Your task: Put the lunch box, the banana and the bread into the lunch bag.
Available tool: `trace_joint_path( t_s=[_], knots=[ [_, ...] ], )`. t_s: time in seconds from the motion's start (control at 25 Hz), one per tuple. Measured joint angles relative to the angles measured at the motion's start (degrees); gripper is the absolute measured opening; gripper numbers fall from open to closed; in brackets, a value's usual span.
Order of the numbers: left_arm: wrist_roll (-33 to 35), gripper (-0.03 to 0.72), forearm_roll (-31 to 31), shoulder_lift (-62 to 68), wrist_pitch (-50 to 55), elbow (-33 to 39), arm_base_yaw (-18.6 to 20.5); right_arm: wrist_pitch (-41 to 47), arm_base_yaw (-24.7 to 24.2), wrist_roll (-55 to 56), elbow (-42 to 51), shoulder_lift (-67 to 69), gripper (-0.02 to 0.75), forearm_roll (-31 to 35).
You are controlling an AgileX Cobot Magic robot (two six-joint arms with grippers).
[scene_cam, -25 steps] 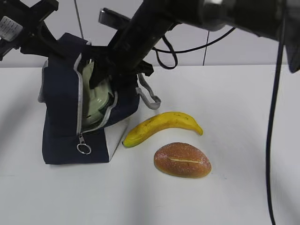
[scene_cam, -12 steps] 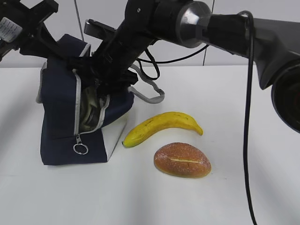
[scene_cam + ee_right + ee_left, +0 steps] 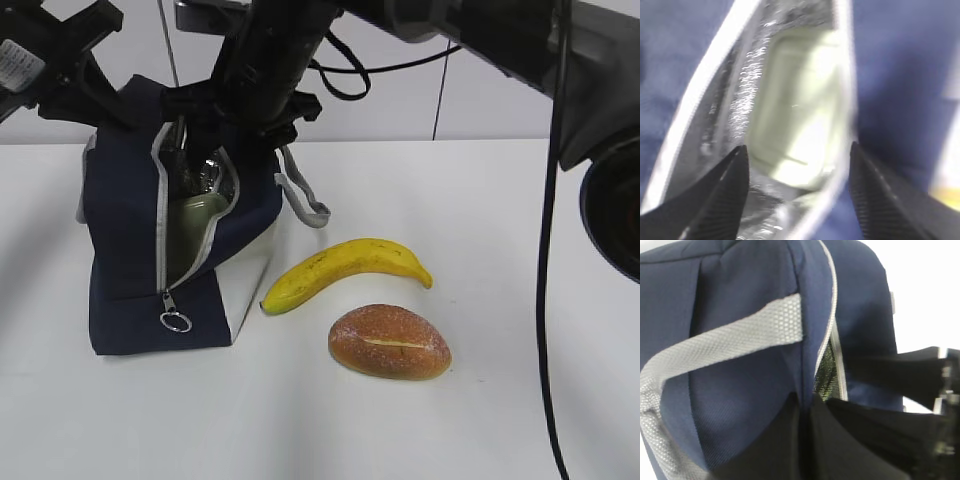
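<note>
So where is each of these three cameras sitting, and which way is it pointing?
Exterior view: in front of the table, looking down at a slant on the lunch bag, banana and bread; both dark arms show.
Left wrist view: on the left arm, pressed close to the bag's navy side and grey strap; the left pincer shows as dark blur.
Right wrist view: on the right arm, looking down into the open bag at the lunch box; the right pincer frames it, open.
All three share the bag.
</note>
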Motion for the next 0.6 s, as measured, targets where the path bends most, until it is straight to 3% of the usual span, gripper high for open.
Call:
trace_joint_path(
  t_s=[0.2, 0.6],
  knots=[
    [0.0, -0.003, 1.1, 0.0, 0.0, 0.0, 0.0, 2.1, 0.0, 0.0, -4.8, -0.4, 0.468, -5.8],
    [0.0, -0.003, 4.9, 0.0, 1.7, 0.0, 0.0, 2.9, 0.0, 0.0, -2.3, -7.4, 0.469, -11.0]
  ],
)
